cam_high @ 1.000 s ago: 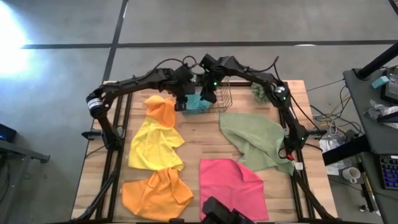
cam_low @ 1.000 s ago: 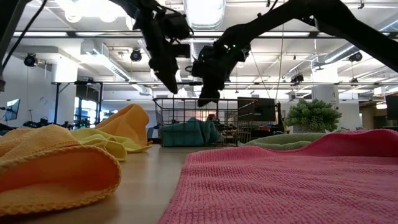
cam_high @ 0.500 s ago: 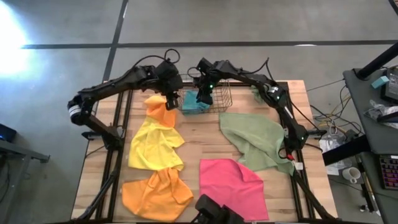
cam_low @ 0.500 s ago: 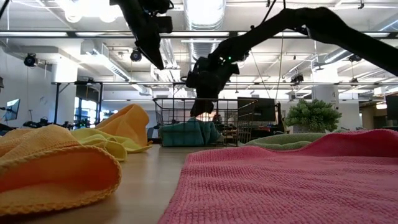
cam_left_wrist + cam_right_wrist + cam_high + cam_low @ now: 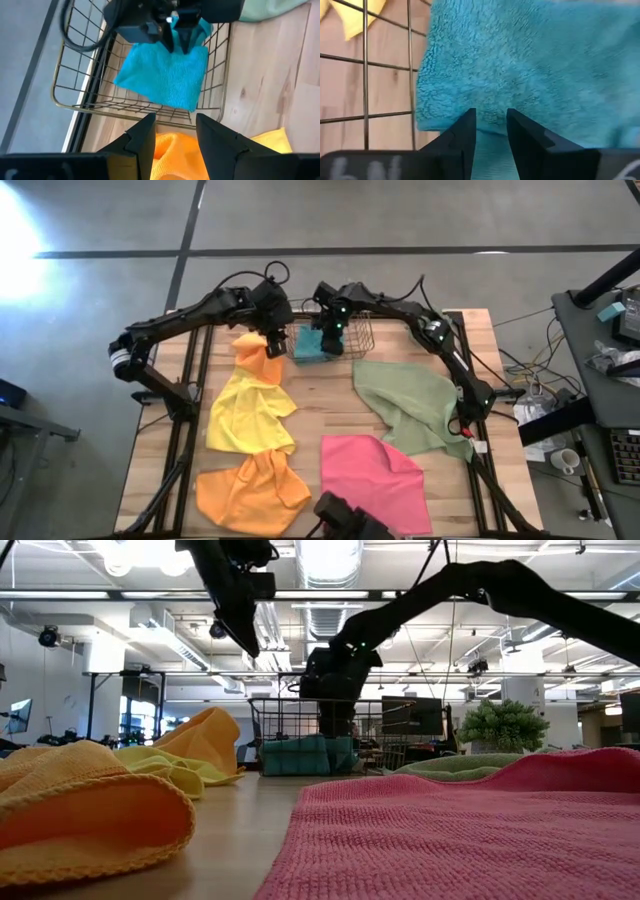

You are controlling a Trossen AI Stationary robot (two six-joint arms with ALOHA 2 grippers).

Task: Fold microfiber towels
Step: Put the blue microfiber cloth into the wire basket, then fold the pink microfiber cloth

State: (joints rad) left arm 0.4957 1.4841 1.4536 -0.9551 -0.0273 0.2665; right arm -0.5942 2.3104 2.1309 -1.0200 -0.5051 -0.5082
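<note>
Nearest my low camera lies the pink towel [image 5: 375, 478] and beside it an orange towel [image 5: 250, 492], both spread loose on the table [image 5: 325, 410]. Further in are the yellow towel [image 5: 248, 412] on the left and the olive green towel [image 5: 410, 408] on the right, rumpled and unfolded. A second orange towel [image 5: 258, 358] is bunched at the yellow one's far edge, directly under my left claw [image 5: 174, 131], which hovers well above it with its fingers apart and nothing between them.

At the far edge sits the wire basket [image 5: 362, 338] with the teal towel [image 5: 310, 345] inside, already a compact folded block. My right claw [image 5: 333, 340] is down in the basket, right over the teal towel; the wrist camera shows its two fingers [image 5: 465, 132] with a narrow gap, tips at the pile of the cloth. I cannot tell whether it pinches any fabric. A small green plant [image 5: 503, 725] stands at the far right corner.

These cloths look light, limp and grippy in the nap, so I expect them to sag and drag rather than slide. I'd judge the best hold is a corner or a hem edge, pinched shallow, with both claws sharing one edge for a clean fold.
</note>
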